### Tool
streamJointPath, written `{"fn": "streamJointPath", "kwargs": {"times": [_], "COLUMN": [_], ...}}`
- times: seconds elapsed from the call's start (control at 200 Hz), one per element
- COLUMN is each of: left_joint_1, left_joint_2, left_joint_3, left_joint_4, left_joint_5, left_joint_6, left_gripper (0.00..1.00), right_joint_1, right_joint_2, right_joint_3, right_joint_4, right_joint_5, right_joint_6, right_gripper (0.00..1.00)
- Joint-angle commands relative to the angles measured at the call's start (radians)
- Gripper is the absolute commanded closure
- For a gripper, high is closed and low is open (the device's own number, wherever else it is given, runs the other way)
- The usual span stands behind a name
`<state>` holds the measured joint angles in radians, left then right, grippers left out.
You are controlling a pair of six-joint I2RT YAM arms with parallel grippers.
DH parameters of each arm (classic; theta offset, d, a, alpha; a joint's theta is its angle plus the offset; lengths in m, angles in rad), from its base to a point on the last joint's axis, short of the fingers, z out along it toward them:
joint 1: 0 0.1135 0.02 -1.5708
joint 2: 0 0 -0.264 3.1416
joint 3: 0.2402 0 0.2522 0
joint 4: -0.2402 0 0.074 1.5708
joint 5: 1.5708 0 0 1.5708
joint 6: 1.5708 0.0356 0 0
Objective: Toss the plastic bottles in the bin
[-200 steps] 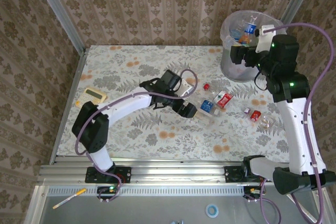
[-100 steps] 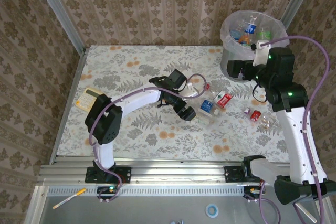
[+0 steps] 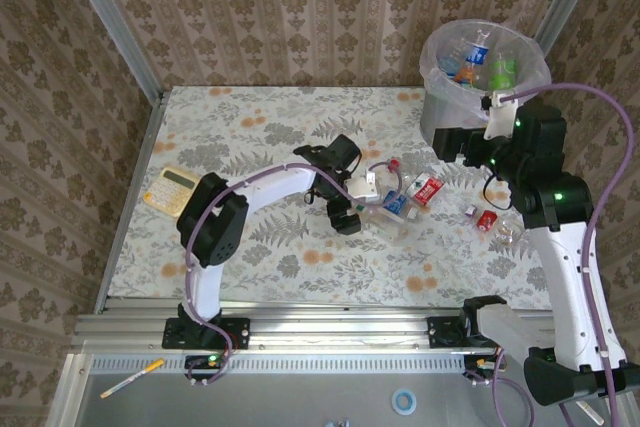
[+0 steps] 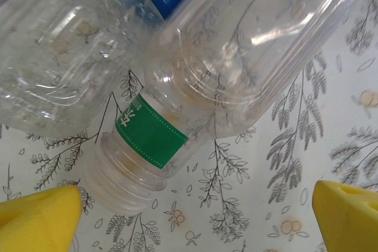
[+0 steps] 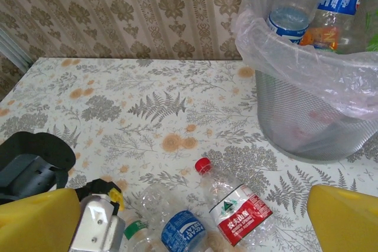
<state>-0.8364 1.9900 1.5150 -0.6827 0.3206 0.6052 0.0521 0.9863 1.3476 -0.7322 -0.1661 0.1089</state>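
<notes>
one bin [image 3: 445, 125] holding at least three bottles [image 3: 478, 53], at least four more outside, one calculator [image 3: 172, 187].

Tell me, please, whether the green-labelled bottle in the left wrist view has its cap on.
Cap off: the green-labelled bottle shows bare neck threads and an open mouth.

Bottles [image 4: 248, 39]: clear glossy plastic w/ ribbed necks. Bin [image 5: 295, 128]: grey mesh, prob. metal; liner [image 5: 283, 45] thin crinkly transl. plastic. Tbl cover [image 5: 147, 87] matt.

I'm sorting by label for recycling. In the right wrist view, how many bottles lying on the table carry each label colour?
Red-label bottle: 1
Blue-label bottle: 1
Green-label bottle: 1
Total: 3
</notes>
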Motion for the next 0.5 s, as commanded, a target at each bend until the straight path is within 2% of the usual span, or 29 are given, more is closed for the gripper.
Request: {"fn": "streamJointPath", "kwargs": {"times": [0.0, 0.275, 0.495], "left_joint_1": [0.007, 0.014, 0.018], "left_joint_2": [0.005, 0.054, 0.091], "left_joint_3": [0.008, 0.042, 0.056], "left_joint_4": [-0.009, 0.005, 0.060], "left_joint_5": [-0.012, -0.050, -0.069], "left_joint_6": [0.156, 0.269, 0.276], "left_gripper": [0.00, 0.00, 0.00], "right_joint_1": [-0.001, -0.001, -0.001], "right_joint_2": [-0.018, -0.042, -0.049], "right_joint_3": [-0.022, -0.052, -0.079], "right_joint_4": [-0.025, -0.033, -0.039], "right_joint_5": [-0.020, -0.013, -0.016], "right_joint_6": [0.009, 0.008, 0.009], "right_gripper": [0.00, 0.00, 0.00]}}
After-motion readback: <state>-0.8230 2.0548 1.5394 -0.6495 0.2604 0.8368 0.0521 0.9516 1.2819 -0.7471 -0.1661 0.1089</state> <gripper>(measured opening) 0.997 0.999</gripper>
